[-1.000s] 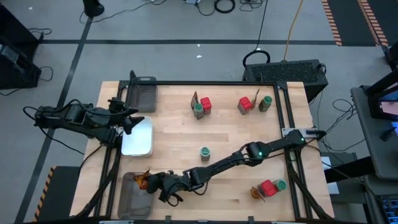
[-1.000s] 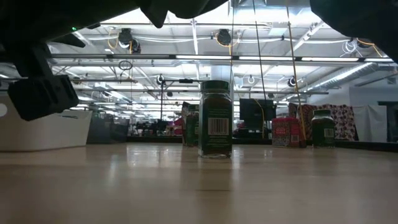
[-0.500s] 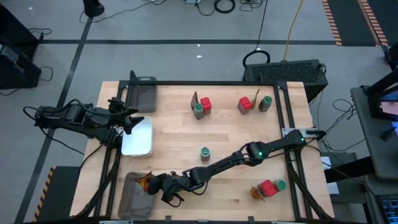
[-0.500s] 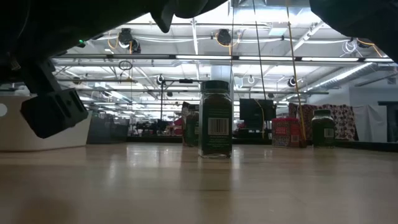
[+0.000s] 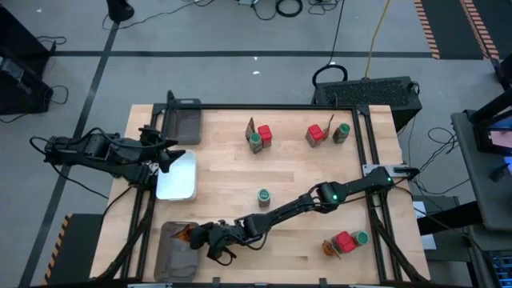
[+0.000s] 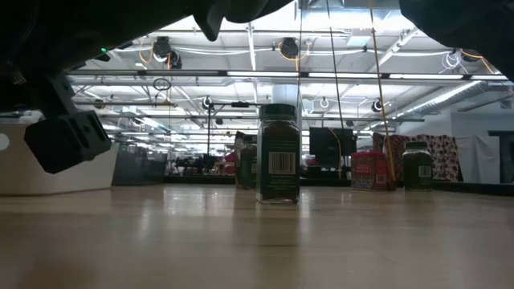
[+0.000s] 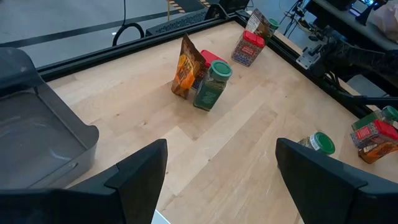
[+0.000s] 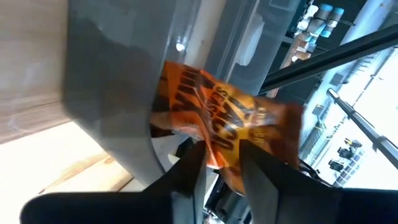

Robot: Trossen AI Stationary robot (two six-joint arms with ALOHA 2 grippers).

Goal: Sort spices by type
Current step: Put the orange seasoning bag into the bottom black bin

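1. The worktop (image 5: 304, 172) carries the whole job: a pale wooden surface with three containers along its left side and spices scattered over the middle and right.
2. The right arm reaches across to the near-left corner, so its right pincer (image 5: 210, 242) hangs at the rim of the near grey plastic tray (image 5: 172, 254), which seems to be the place chosen for sachets.
3. The left arm waits at the left edge; its left pincer (image 5: 164, 156) sits over the white dish (image 5: 178, 178) with fingers (image 7: 134, 180) spread wide and nothing between them, clear of the other arm's reach.
4. A second grey plastic tray (image 5: 183, 120) sits at the far-left corner.
5. The sachet (image 8: 230, 134), orange-brown, lies against the near tray's wall, straddled by the right pincer's fingers; these stand only a little apart, and I cannot tell whether they pinch it or have let go.
6. Unsorted spices stand in mixed clusters: a sachet, red box (image 5: 265, 133) and jar far centre; another trio (image 5: 326, 134) far right; a third group (image 5: 344, 242) near right.
7. One green-lidded jar (image 5: 263, 196) stands alone mid-worktop, upright and easy to grasp.
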